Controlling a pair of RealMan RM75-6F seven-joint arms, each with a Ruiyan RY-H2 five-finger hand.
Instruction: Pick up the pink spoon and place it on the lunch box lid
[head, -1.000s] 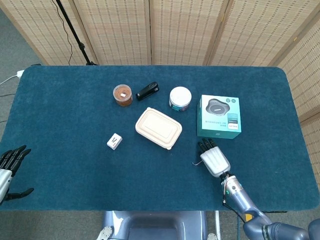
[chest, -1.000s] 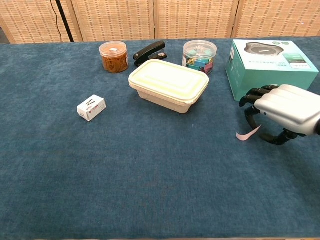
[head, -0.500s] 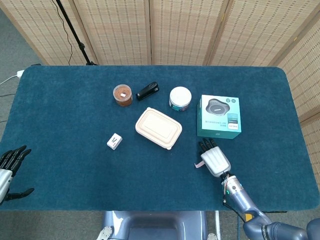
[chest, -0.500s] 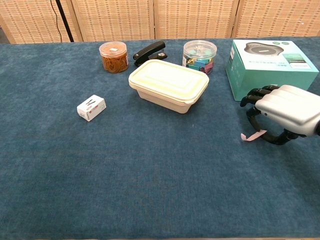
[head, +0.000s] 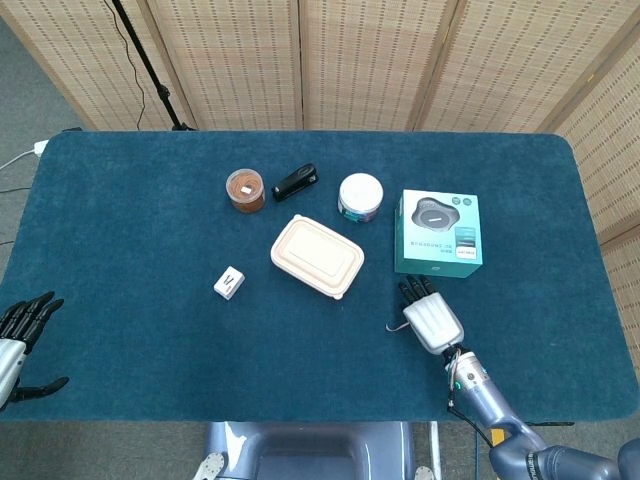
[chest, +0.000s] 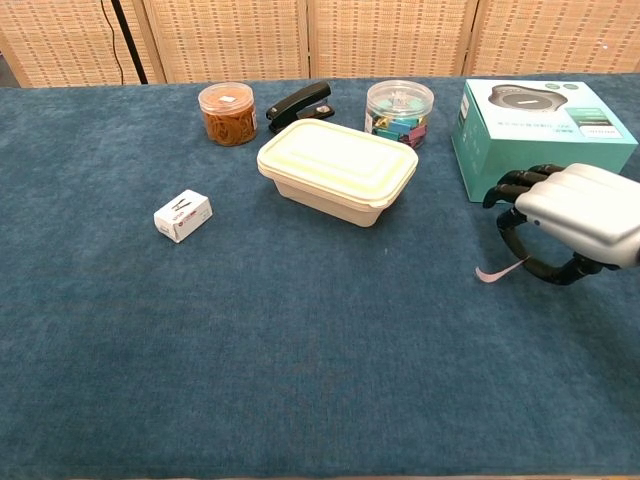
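Note:
Only the pale pink end of the spoon (chest: 492, 272) sticks out to the left from under my right hand (chest: 575, 222); the rest is hidden. That hand curls its fingers and thumb around the spoon, right of the lunch box and in front of the teal box. From above, the spoon tip (head: 394, 325) shows beside the right hand (head: 430, 318). The beige lunch box with its lid (chest: 338, 157) on stands mid-table, also as the lunch box lid (head: 317, 255) from above. My left hand (head: 20, 335) hovers off the table's near left edge, fingers apart, holding nothing.
A teal product box (chest: 545, 130) stands just behind the right hand. Behind the lunch box are a jar of clips (chest: 399, 110), a black stapler (chest: 299, 105) and a jar of rubber bands (chest: 227, 112). A small white box (chest: 183, 215) lies to the left.
The right hand has risen slightly and the spoon's visible end has shifted under it, first right, then back left. The left hand has barely moved.

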